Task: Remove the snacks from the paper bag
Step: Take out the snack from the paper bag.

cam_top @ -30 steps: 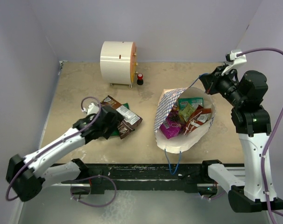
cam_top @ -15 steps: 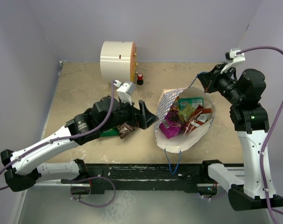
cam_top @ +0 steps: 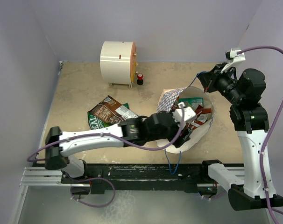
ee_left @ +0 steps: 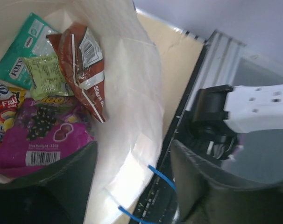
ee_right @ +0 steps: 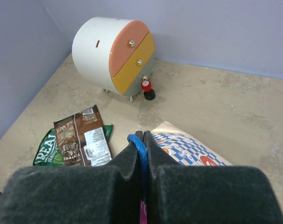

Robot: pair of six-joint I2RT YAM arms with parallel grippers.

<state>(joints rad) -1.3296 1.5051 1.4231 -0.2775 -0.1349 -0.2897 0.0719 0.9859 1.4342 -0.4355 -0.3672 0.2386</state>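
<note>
Blue cord handle (ee_right: 140,151) of the paper bag (cam_top: 203,129) is pinched in the closed right gripper (ee_right: 143,140), holding the mouth up on the bench (cam_top: 76,93). The left gripper (ee_left: 132,177), jaws spread and empty, reaches into the bag over purple (ee_left: 41,135), green (ee_left: 48,74) and orange-red (ee_left: 83,60) snacks; two packets (cam_top: 106,114) lie outside.

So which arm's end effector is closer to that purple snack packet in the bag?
Left. The left end effector is open just above the purple packet inside the paper bag; the right end effector pinches the bag's blue handle, up at its far rim.

The left arm (cam_top: 132,133) reaches into the paper bag (cam_top: 167,100) over the snacks (cam_top: 200,116).
</note>
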